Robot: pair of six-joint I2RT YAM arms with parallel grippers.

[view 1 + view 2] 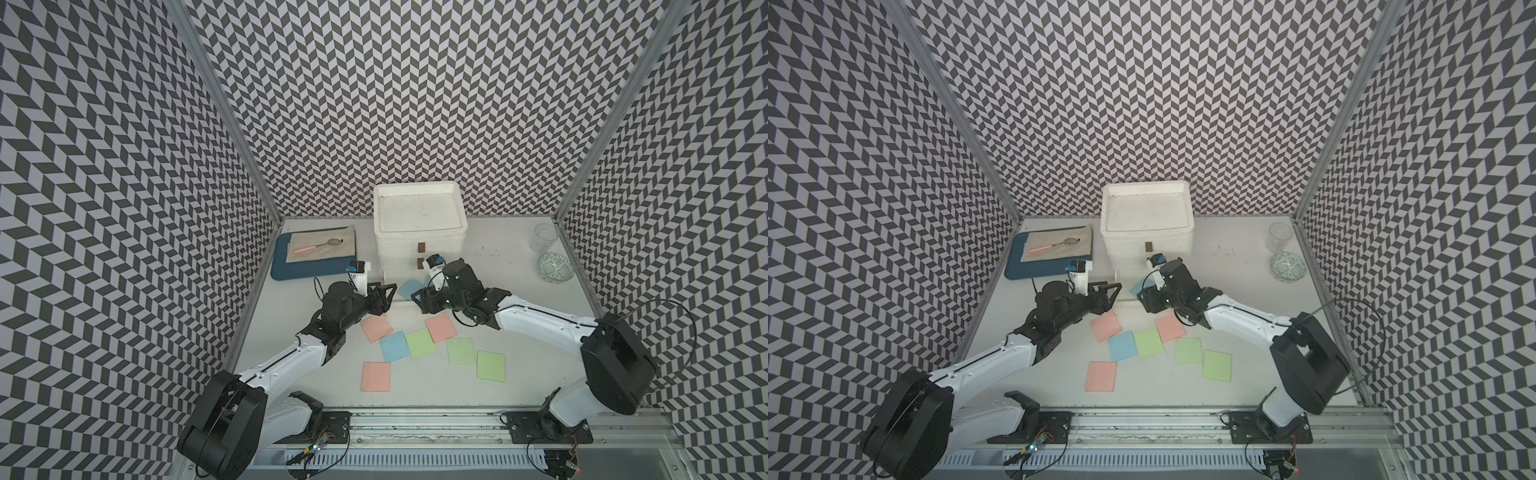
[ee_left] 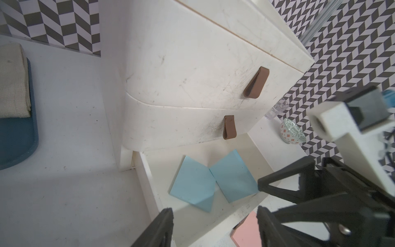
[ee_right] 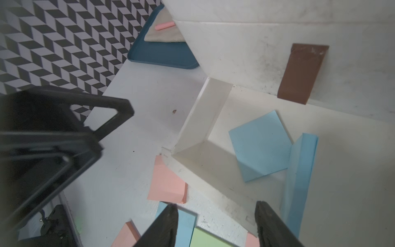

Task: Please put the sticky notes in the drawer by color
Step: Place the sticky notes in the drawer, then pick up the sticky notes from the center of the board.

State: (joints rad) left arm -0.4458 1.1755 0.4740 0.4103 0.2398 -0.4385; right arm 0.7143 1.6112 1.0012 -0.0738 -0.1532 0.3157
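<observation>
The white drawer [image 1: 399, 249] stands at the back middle, and its bottom drawer [image 3: 203, 115] is pulled out. Two light blue sticky notes [image 2: 193, 184] lie inside it, one tilted up on its edge. My right gripper [image 3: 216, 205] hangs open and empty over the drawer's front edge. My left gripper [image 2: 213, 211] is open and empty just left of it. On the table in front lie pink notes [image 1: 376, 328] [image 1: 441, 328] [image 1: 376, 377], a blue note [image 1: 395, 347] and green notes [image 1: 420, 343] [image 1: 461, 351] [image 1: 491, 366].
A blue tray [image 1: 291, 270] with a beige cloth and a pink-handled spoon [image 1: 316, 247] sits left of the drawer unit. A clear glass [image 1: 545, 237] and a patterned bowl [image 1: 556, 268] stand at the back right. Patterned walls enclose three sides.
</observation>
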